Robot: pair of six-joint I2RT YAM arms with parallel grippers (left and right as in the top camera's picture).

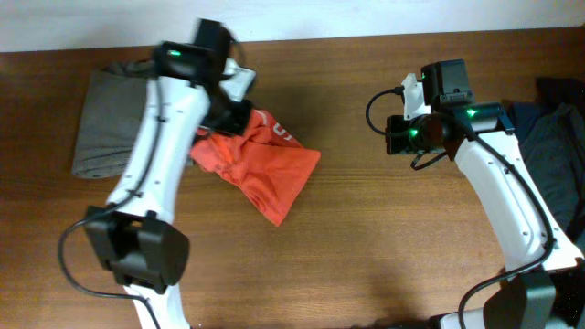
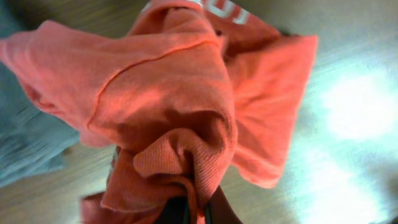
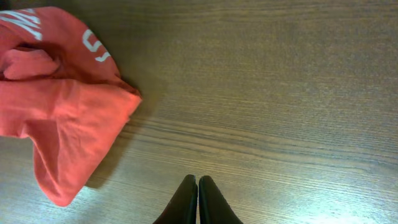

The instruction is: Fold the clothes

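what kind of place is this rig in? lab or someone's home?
Probably a robotics lab or data-collection bench, not a home. The left arm and right arm stand at a wooden table holding laundry: a crumpled orange-red T-shirt, a grey garment, dark garments at the edge.

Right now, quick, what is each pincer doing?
Left pincer: closed on the orange-red T-shirt.
Right pincer: closed, holding nothing.
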